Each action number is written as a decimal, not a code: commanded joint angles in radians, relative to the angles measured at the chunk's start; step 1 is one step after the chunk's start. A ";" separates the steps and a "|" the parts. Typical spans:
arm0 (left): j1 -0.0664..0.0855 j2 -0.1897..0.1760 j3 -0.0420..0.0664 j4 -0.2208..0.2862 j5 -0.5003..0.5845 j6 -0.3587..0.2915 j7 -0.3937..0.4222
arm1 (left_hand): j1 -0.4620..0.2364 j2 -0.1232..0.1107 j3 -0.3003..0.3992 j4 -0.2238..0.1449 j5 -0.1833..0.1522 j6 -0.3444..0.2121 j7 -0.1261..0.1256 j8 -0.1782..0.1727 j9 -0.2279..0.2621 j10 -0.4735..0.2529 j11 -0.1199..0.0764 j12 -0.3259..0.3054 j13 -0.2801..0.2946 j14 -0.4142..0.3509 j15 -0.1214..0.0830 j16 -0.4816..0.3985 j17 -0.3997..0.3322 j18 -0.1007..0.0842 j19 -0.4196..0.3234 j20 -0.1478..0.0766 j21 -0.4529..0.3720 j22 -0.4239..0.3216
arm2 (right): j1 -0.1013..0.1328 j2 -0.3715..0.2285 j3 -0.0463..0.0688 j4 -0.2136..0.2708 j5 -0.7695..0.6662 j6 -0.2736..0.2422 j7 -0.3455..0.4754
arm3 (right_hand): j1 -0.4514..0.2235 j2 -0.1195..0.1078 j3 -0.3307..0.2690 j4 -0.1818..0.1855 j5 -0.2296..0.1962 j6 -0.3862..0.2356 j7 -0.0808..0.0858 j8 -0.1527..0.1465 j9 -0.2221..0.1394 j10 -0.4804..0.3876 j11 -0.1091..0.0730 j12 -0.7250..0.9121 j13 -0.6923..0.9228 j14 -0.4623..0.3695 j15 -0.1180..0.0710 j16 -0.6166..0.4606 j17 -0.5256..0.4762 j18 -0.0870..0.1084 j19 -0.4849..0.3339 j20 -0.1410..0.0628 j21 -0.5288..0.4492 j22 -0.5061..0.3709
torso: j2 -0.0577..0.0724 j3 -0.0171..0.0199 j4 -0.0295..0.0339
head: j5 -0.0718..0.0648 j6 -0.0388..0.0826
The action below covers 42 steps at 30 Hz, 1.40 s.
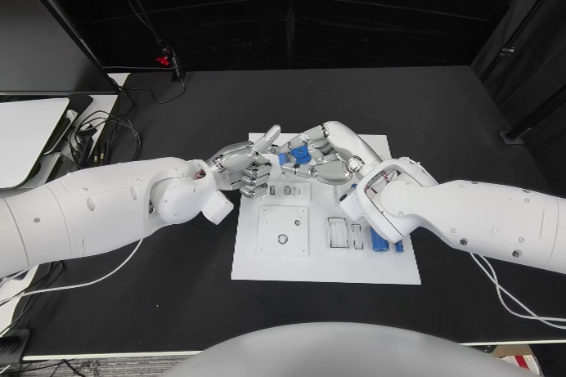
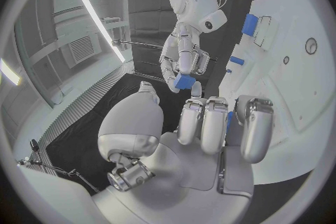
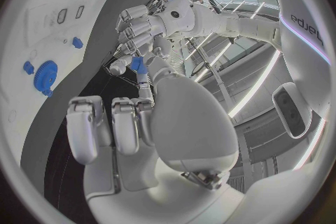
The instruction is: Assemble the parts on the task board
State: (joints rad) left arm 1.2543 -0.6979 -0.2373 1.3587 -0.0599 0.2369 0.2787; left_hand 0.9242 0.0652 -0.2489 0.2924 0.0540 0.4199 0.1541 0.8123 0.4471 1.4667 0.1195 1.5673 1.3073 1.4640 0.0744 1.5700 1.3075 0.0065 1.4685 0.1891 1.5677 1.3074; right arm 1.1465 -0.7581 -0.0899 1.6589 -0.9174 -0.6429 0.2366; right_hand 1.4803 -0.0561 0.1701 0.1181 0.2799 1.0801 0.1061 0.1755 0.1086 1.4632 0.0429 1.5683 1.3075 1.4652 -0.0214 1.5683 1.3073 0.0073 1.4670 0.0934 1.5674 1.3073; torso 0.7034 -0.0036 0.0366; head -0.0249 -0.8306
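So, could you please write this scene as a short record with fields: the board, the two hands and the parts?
board: white task board in the middle of the black table
right hand: right hand over the board's far edge, pinches a small blue part
left hand: left hand close opposite the right one; whether it holds anything cannot be told
other parts: blue parts lie on the board's right side, beside the right arm
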 commanded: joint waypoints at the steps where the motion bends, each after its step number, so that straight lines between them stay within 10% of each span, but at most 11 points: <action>1: 0.001 0.001 0.001 0.001 0.006 0.040 0.015 | -0.001 0.011 -0.010 0.000 -0.006 0.020 0.034 -0.006 -0.005 0.104 0.008 0.003 0.263 0.107 0.007 0.001 0.263 -0.007 0.102 0.003 0.003 0.263 | 0.001 0.001 0.000 -0.001 -0.001 0.002 -0.002 | 0.003 0.011 0.005 0.000 0.007 0.033 0.009 0.003 0.003 0.108 0.007 0.003 0.263 0.106 0.009 0.002 0.263 -0.007 0.104 0.004 0.003 0.263 | 0.000 0.0004 -0.0002 | 0.000 0.000; 42: 0.000 -0.004 0.001 -0.016 0.006 0.001 0.000 | 0.007 0.022 -0.022 -0.001 -0.006 0.091 0.021 0.026 0.004 0.104 -0.002 0.003 0.263 0.107 0.001 0.001 0.263 -0.007 0.102 0.002 0.003 0.263 | -0.001 -0.010 0.000 -0.001 -0.002 -0.004 -0.011 | 0.003 0.011 0.004 -0.001 0.008 0.033 0.010 0.001 0.002 0.108 0.007 0.003 0.263 0.106 0.010 0.002 0.263 -0.007 0.104 0.005 0.003 0.263 | 0.000 -0.0002 -0.0008 | -0.002 -0.004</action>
State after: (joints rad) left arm 1.2529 -0.7020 -0.2375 1.3427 -0.0597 0.2425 0.2749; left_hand 0.9282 0.0769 -0.2646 0.2924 0.0540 0.5028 0.1614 0.8369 0.4518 1.4667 0.1195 1.5673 1.3075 1.4640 0.0744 1.5700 1.3074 0.0065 1.4684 0.1892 1.5677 1.3074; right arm 1.1445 -0.7676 -0.0897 1.6578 -0.9184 -0.6432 0.2296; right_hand 1.4846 -0.0524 0.1674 0.1180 0.2835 1.0809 0.1065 0.1731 0.1086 1.4632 0.0429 1.5683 1.3076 1.4687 -0.0179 1.5683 1.3079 0.0073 1.4670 0.0933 1.5674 1.3073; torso 0.7029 -0.0033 0.0360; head -0.0263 -0.8342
